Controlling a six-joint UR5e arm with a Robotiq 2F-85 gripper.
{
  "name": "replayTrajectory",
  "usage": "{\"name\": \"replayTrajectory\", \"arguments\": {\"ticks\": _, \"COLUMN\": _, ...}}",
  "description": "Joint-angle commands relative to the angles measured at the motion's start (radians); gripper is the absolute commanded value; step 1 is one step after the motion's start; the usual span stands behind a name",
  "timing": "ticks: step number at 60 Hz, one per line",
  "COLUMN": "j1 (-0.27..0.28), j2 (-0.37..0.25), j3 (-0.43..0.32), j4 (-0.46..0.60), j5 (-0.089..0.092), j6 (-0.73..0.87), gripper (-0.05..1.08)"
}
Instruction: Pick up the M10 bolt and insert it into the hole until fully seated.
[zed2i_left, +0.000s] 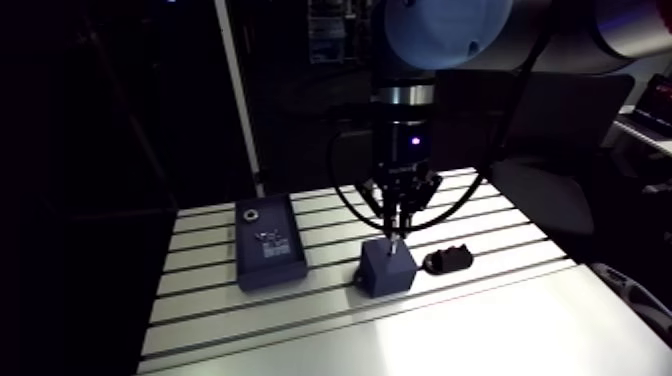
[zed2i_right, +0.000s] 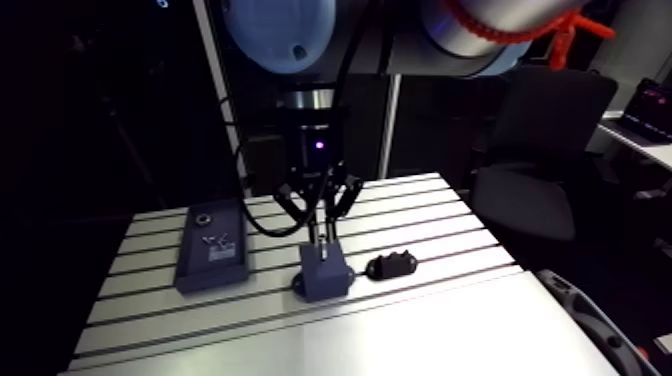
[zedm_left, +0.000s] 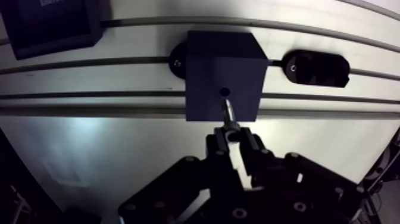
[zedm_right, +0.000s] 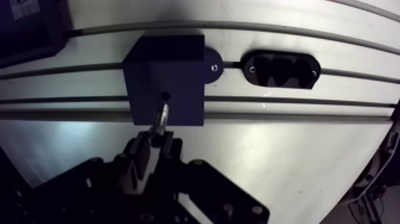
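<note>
A dark cube block (zedm_left: 223, 74) is fixed to the slotted table, with a small round hole (zedm_left: 224, 92) in its top face. My gripper (zedm_left: 234, 136) is shut on the M10 bolt (zedm_left: 228, 113), whose shiny shank points at the block. The bolt's tip lies just short of the hole, above the block's top face. In the arm view the gripper (zed2i_left: 397, 232) hangs straight down over the block (zed2i_left: 388, 267), with the bolt tip close to its top.
A black oval holder (zedm_left: 314, 68) with scalloped recesses sits beside the block on the same slot. A dark flat tray (zed2i_left: 268, 241) with a round part and small hardware lies to the left. The table's front strip (zed2i_left: 450, 335) is smooth and bright.
</note>
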Motion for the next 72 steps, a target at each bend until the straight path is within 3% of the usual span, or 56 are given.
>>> {"name": "replayTrajectory", "arguments": {"ticks": 1, "j1": 0.000, "j2": 0.001, "j3": 0.001, "j4": 0.000, "j5": 0.000, "j6": 0.000, "gripper": 1.08}}
{"name": "replayTrajectory", "arguments": {"ticks": 72, "j1": 0.000, "j2": 0.006, "j3": 0.002, "j4": -0.005, "j5": 0.000, "j6": 0.000, "gripper": 1.08}}
